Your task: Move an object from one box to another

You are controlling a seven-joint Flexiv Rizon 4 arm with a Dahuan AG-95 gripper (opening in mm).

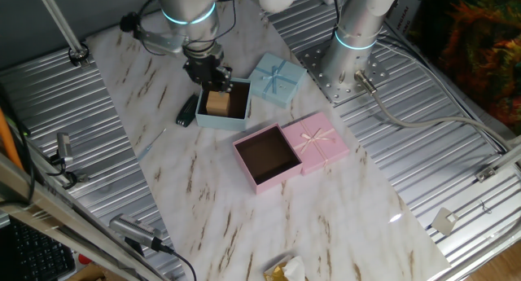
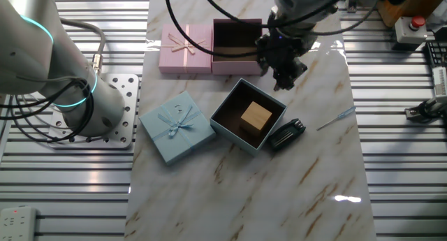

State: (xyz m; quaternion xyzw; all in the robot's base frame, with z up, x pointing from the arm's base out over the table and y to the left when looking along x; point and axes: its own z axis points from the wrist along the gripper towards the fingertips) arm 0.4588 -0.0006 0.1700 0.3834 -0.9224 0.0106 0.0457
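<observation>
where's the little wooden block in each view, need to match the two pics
One fixed view: the wooden block sits upper centre-left, inside the light-blue box, directly under the pincer.
The other fixed view: the wooden block sits right of centre, inside the same light-blue box, with the pincer above and to its right.
Shared landmark: the light-blue lid with a bow, lying beside that box.

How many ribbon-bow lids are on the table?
2: the light-blue lid lies beside the blue box; the pink lid touches the pink box. None seems hidden.
</observation>
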